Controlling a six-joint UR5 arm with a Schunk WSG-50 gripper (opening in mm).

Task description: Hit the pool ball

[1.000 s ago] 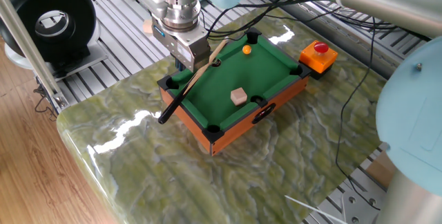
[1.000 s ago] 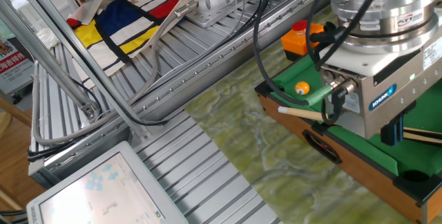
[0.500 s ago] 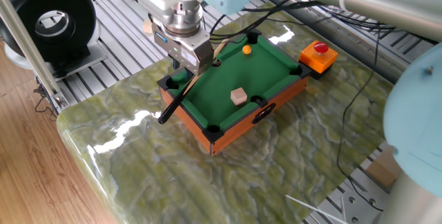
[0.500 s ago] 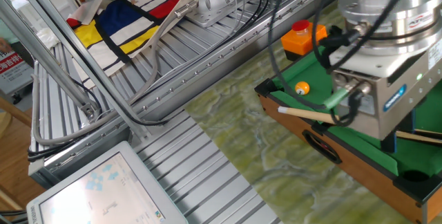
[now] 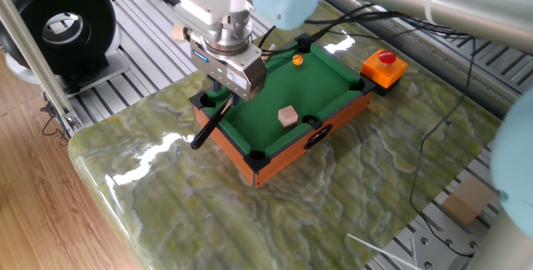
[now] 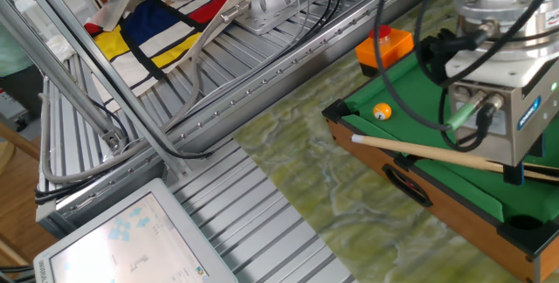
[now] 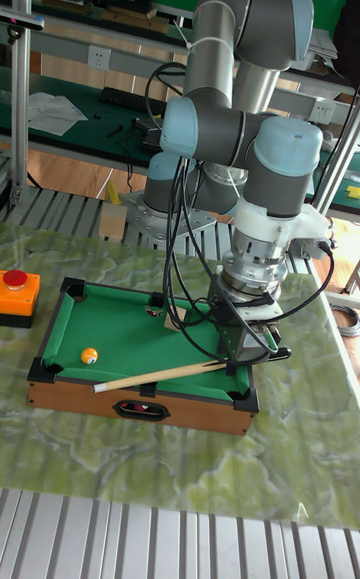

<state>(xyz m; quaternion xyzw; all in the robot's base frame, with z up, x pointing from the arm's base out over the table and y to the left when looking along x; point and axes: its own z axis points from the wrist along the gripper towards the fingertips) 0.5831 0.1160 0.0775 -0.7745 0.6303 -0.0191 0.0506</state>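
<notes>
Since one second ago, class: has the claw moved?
Yes. The claw has shifted along the pool table's rail, further from the pool ball, without moving the cue.

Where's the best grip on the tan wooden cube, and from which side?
Come from straight above and pinch two opposite side faces of the tan wooden cube: it sits flat on the green felt, sides free. The gripper stands open around the cue.

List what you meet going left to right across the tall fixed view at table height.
Red button on its orange box → pool ball on the green felt → tip of the cue stick → the open hand over the cue's butt end.
</notes>
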